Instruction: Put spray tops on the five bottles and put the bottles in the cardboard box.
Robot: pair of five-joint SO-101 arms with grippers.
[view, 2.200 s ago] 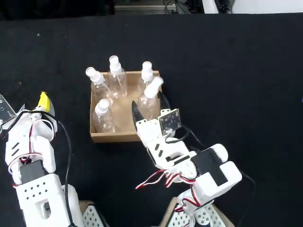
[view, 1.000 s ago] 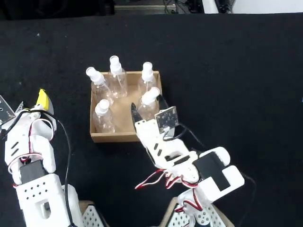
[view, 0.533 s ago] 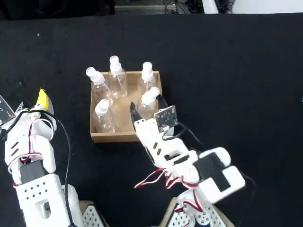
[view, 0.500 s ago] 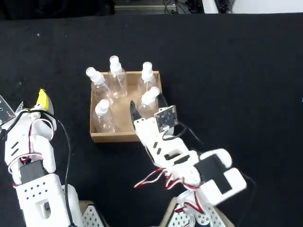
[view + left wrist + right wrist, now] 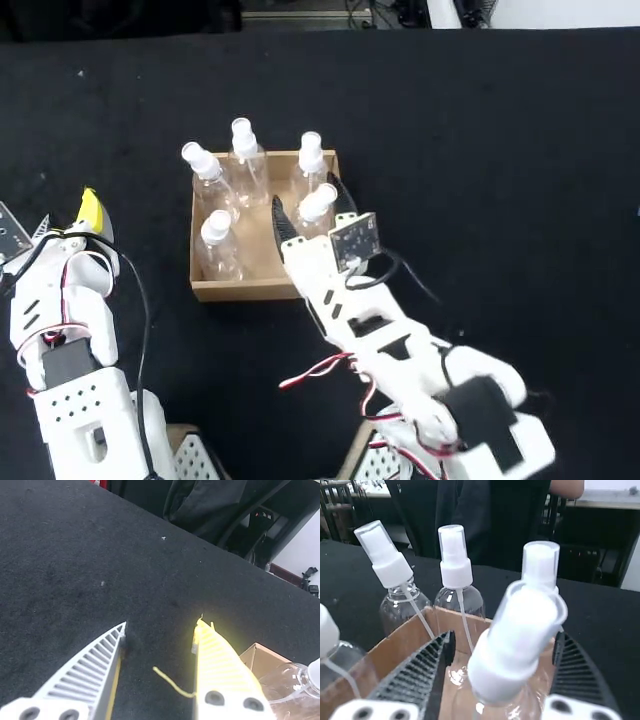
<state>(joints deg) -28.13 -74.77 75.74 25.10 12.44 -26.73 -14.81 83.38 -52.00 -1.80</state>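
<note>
The right arm stretches forward over the cardboard box (image 5: 240,289), and the right gripper (image 5: 308,203) has its fingers spread wide on either side of a tilted bottle (image 5: 318,202) inside the box, without touching it. The bottle's base is hidden behind the gripper. The left gripper (image 5: 70,220) is well apart from the box, with its fingers parted above the table (image 5: 500,150).

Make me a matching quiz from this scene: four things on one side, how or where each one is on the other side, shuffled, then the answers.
Things:
1. left gripper
2. right gripper
3. cardboard box
4. tilted bottle

States:
A. leans between two dark jaws
B. open over the bare black table
C. holds capped bottles
D. open, one jaw on each side of a spray top

Pairs: 1-B, 2-D, 3-C, 4-A.
</note>
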